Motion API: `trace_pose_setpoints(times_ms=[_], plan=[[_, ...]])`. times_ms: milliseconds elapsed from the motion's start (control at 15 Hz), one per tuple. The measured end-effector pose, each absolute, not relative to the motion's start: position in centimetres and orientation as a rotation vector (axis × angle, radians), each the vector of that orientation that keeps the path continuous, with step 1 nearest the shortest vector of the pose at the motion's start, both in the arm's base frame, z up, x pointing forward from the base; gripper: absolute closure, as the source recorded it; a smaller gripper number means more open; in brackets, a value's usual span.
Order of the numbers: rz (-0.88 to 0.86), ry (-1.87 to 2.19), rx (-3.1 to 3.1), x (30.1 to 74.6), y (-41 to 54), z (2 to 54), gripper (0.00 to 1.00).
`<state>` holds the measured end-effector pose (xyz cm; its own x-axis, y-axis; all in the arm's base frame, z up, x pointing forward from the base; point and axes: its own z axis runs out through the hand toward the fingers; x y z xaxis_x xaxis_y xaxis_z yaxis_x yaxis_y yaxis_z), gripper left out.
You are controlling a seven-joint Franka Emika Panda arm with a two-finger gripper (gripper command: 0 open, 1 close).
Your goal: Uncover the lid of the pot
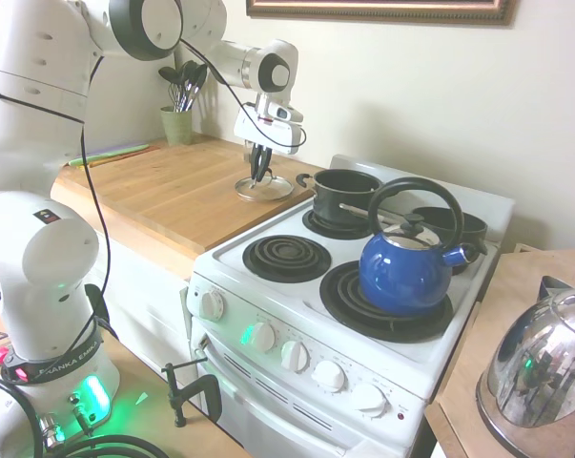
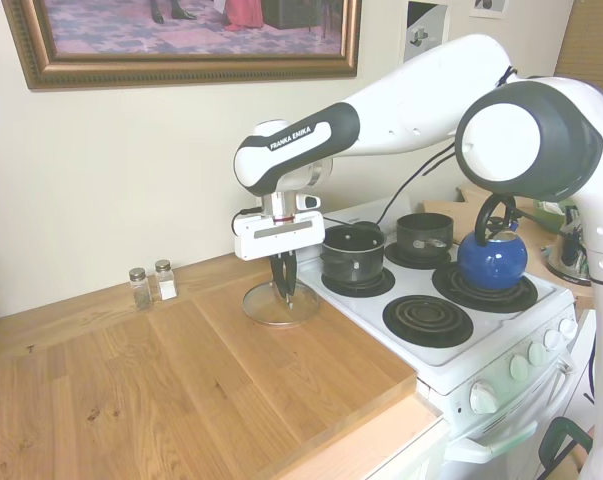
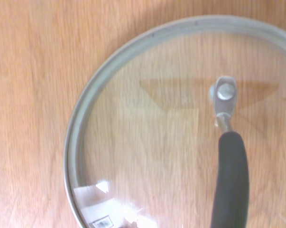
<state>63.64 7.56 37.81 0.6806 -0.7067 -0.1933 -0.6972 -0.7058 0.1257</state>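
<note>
Treat the white stove (image 1: 232, 256) as finished ground and work only over the wooden table (image 2: 131, 380) beside it. Keep clear of the blue kettle (image 1: 406, 267) on the front burner. Note the pot (image 1: 342, 191) standing open on the rear burner nearest the table, with nothing covering it. Find the lid (image 2: 266, 305) off the pot, lying flat on the table just beside the stove's edge, rim down and handle up. Read the tool (image 2: 283, 285) as pointing straight down, pressed together on the lid's black loop handle (image 3: 230, 180). Judge the step in hand as letting go. Check that the rim bears on the wood all round before spreading the fingers. Spread them evenly so the light glass is not nudged sideways toward the stove. Lift straight up and clear the arch of the handle before turning away. Expect the smooth rim to slide easily on the wood if dragged. Cannot confirm the exact contact on the handle, since both outer views show the fingertips small and dark against it. Cannot see the lid's far edge or the handle's second foot in the wrist view, both being cut off. Cannot see into the pot.
</note>
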Motion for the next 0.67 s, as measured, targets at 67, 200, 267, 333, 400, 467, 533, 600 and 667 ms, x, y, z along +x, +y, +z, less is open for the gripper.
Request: trace_pose_setpoints(times_ms=[67,200,267,333,400,467,533,600,667], plan=[[-0.355,-1.180,2.846,63.78,7.56,37.80,0.00],[-0.358,-1.163,2.853,63.81,7.54,37.77,0.00],[-0.359,-1.161,2.854,63.82,7.54,37.83,0.00],[-0.360,-1.161,2.853,63.84,7.52,37.92,0.00],[-0.361,-1.161,2.852,63.85,7.50,38.02,0.00],[-0.361,-1.161,2.853,63.89,7.50,38.18,0.00],[-0.358,-1.161,2.854,63.96,7.50,38.43,0.00],[-0.356,-1.161,2.855,64.01,7.51,38.61,0.00],[-0.357,-1.160,2.855,64.03,7.51,38.72,0.00]])
